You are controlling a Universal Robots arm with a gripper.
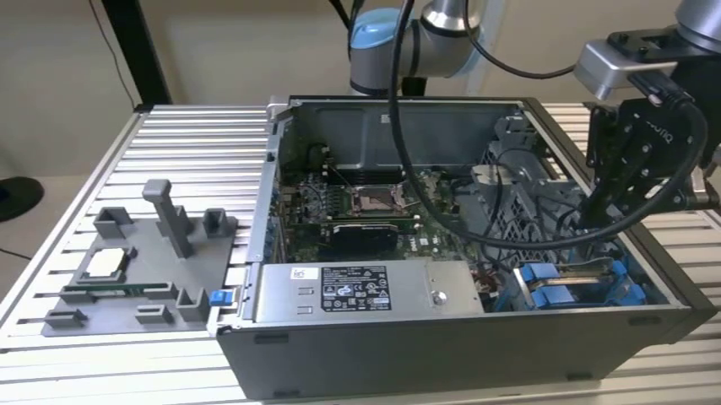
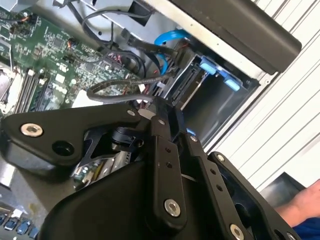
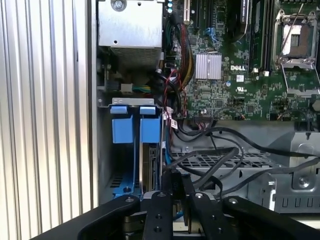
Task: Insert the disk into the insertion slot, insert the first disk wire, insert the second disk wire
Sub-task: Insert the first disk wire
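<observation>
Item: 1 gripper [image 1: 592, 221], lowered into the open computer case [image 1: 451, 359] at the exterior view's right, over the drive bay.

Fingers [image 2: 172, 120]: drawn close together, almost no gap. Whether anything is pinched between them cannot be told. The tips sit among black cables [image 3: 225, 150], just beside the disk.

Item: 1 disk [image 3: 149, 170], seen edge-on in the first wrist view, standing in the insertion slot [image 3: 122, 127] between its blue rails, below 2 blue tabs.

Nearby:
- green motherboard [image 3: 235, 65]
- grey power-supply box [image 1: 360, 291] with white sticker
- grey fixture [image 1: 135, 270] on the table, well apart
- a person's hand [image 2: 305, 200] at the edge of the second wrist view
</observation>
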